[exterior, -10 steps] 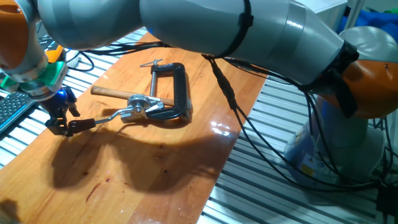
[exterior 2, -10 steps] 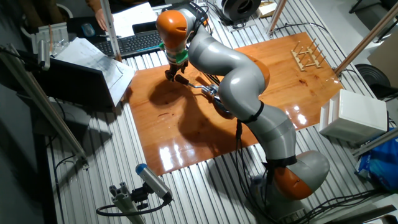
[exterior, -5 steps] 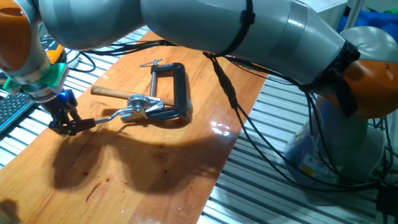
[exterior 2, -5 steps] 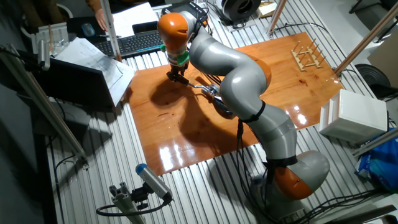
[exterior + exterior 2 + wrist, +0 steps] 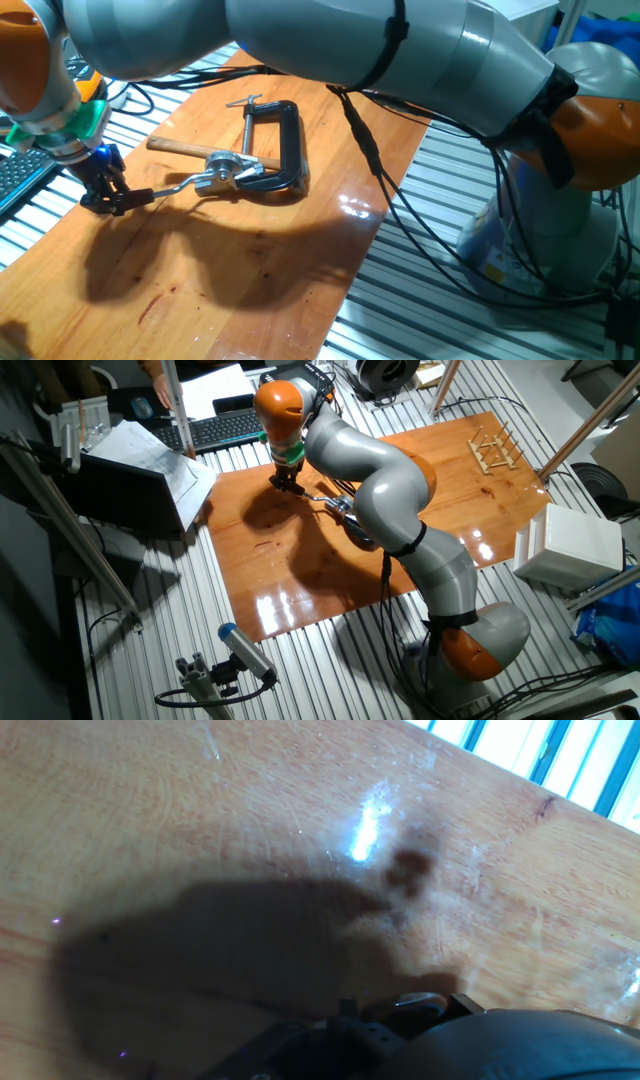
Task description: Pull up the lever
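The lever (image 5: 176,185) is a thin bent silver arm running left from a small silver hub (image 5: 222,177) to a dark red-brown knob (image 5: 133,196). My gripper (image 5: 108,200) is at the knob end, its dark fingers shut around the knob just above the wooden table (image 5: 230,280). In the other fixed view the gripper (image 5: 287,482) sits at the board's far left part, with the lever (image 5: 322,500) to its right. The hand view shows only table wood, the striped metal surface beyond it, a shadow and a dark part of the hand (image 5: 400,1030); the knob cannot be made out there.
A black C-clamp (image 5: 290,150) lies flat on the board beside the hub, and a pale hammer handle (image 5: 175,148) lies behind the lever. A keyboard (image 5: 210,428) and papers (image 5: 150,455) lie beyond the left edge. A wooden rack (image 5: 495,448) stands far right, near a white box (image 5: 570,545).
The gripper has shifted slightly right and down with the knob end of the lever. The hub, clamp and hammer have not moved.
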`<action>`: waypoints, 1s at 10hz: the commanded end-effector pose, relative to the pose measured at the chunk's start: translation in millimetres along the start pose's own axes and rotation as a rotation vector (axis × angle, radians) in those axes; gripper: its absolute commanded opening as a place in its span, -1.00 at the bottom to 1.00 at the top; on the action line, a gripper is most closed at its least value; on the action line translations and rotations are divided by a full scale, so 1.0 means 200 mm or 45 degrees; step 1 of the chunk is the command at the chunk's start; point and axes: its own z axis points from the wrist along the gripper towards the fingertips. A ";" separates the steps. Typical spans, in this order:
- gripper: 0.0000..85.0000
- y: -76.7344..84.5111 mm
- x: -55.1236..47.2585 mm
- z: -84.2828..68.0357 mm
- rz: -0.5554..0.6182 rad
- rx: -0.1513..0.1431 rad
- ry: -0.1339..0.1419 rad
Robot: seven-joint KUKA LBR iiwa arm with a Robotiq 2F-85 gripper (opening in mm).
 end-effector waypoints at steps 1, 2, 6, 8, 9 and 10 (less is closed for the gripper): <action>-0.60 0.00 0.00 -0.01 0.000 -0.006 0.004; -1.00 0.01 0.00 -0.03 0.000 -0.014 0.016; -1.00 0.05 0.02 -0.15 0.001 0.010 0.029; -1.00 0.04 0.04 -0.18 0.004 -0.013 0.010; -1.00 0.02 0.05 -0.21 0.002 -0.015 0.013; -1.00 0.02 0.06 -0.24 0.001 -0.025 0.017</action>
